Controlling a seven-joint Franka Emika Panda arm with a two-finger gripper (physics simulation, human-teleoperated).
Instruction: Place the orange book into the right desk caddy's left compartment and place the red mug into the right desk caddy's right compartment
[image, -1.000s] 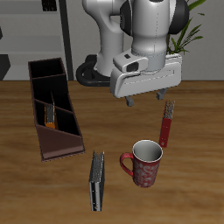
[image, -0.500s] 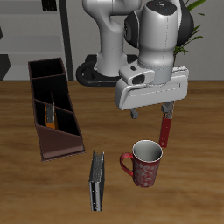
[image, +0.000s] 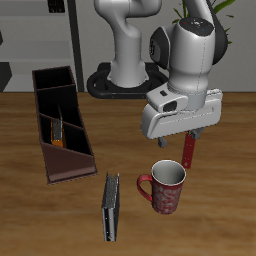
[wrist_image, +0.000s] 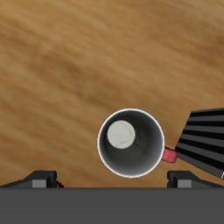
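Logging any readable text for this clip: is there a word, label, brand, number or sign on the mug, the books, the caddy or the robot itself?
None can be read in either view.
red mug: only a pale speckled pattern, no lettering.
dark grey book and slim red book: no title visible.
right desk caddy, with the orange book inside it: no label.
gripper: plain housing, no marking visible.

The red mug (wrist_image: 130, 143) stands upright on the wooden table (wrist_image: 79, 61), viewed from directly above: thick pale rim, grey interior, a red handle stub projecting toward the dark grey book (wrist_image: 203, 140) just beside it. Both fingertips (wrist_image: 39, 182) flank the mug, apart from it.
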